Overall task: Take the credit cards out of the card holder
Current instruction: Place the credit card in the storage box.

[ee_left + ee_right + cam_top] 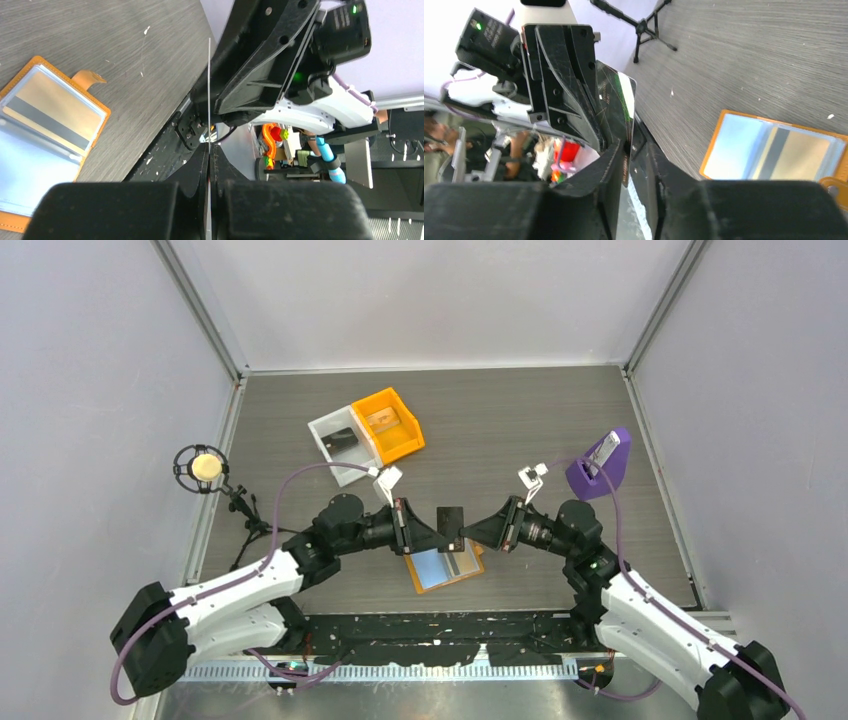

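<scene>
A: Holder, where is it lying?
B: Holder (pixel 432 570) is lying open flat on the table (pixel 520 420), toward the near edge, just under both grippers. Its long axis is running left-right, with the right end tilting slightly away. Blue pockets are facing up and the tab is sticking out at the right end.
A: Anything in it?
B: A gold card (pixel 466 560) with a dark stripe is sitting in the right pocket.
A: Grippers?
B: Left gripper (pixel 443 531) is pinching a black card (pixel 450 516) tight, the card held flat above the holder. Right gripper (pixel 463 531) is facing it, jaws narrowly parted around the same card, with a gap showing on one side.
A: Farther back?
B: Clear bin (pixel 340 445) and orange bin (pixel 390 425) are sitting touching, a little left of centre. Stand (pixel 600 468) is sitting far right, well apart from the holder.
</scene>
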`<state>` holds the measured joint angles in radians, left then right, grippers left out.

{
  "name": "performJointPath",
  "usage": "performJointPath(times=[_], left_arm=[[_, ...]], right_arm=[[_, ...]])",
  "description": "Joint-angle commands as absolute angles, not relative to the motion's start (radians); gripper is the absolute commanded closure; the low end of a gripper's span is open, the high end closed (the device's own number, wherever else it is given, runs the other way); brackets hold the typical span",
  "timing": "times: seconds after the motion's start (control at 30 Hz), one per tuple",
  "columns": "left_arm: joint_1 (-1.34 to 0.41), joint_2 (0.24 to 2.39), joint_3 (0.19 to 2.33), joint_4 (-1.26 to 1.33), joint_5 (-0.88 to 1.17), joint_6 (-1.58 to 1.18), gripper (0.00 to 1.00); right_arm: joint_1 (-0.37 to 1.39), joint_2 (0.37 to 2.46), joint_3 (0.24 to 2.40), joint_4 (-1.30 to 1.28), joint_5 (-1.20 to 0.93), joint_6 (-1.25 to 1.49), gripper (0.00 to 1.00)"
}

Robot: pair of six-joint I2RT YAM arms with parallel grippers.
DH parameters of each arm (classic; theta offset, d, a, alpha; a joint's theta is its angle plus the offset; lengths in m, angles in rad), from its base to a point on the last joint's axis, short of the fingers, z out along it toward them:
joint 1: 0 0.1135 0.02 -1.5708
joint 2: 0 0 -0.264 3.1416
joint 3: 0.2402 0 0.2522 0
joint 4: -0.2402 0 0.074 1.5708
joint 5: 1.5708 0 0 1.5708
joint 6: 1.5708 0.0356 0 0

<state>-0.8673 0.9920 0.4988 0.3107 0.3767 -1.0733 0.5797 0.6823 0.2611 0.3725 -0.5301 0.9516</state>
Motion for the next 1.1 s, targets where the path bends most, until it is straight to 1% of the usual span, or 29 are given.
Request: performJointPath(times=[0.0,0.03,0.07,0.13,0.23,0.33,0.43,0.6,0.77,0.8,0.87,1.03,1.07], left_arm=[[-0.848,0.932,0.474,0.354,0.468,-1.038,1.00],[-0.846,0.920,0.472,0.328,0.488,-1.020,1.00],[-0.845,0.909,0.472,0.298,0.512,-0.999,1.00],[-0.845,0.894,0.475,0.236,0.563,-0.963,1.00],[-0.845,0.880,0.483,0.140,0.630,-0.918,1.00],[-0.846,0.869,0.484,0.096,0.669,-0.893,1.00],[-0.844,0.862,0.494,0.064,0.689,-0.874,1.00],[-0.845,0.874,0.520,0.050,0.747,-0.857,1.00],[-0.844,0.888,0.531,0.032,0.781,-0.833,1.00],[-0.845,0.891,0.534,0.029,0.788,-0.833,1.00],[-0.844,0.890,0.536,0.029,0.791,-0.831,1.00],[-0.844,0.891,0.536,0.039,0.783,-0.826,1.00],[-0.845,0.897,0.539,0.041,0.787,-0.825,1.00]], right_arm=[[0.507,0.712,0.394,0.242,-0.740,0.747,0.61],[0.495,0.708,0.417,0.224,-0.777,0.732,0.58],[0.476,0.707,0.428,0.188,-0.808,0.700,0.53],[0.460,0.715,0.480,0.127,-0.846,0.648,0.47],[0.456,0.766,0.522,0.089,-0.900,0.609,0.44],[0.457,0.842,0.543,0.149,-0.995,0.643,0.43],[0.470,0.906,0.569,0.173,-1.049,0.655,0.45],[0.554,0.991,0.617,0.129,-1.043,0.614,0.48],[0.623,1.039,0.637,0.138,-1.023,0.608,0.55],[0.632,1.043,0.639,0.139,-1.023,0.607,0.58],[0.642,1.047,0.639,0.140,-1.018,0.607,0.62],[0.644,1.041,0.628,0.137,-1.020,0.608,0.66],[0.644,1.041,0.627,0.137,-1.021,0.608,0.69]])
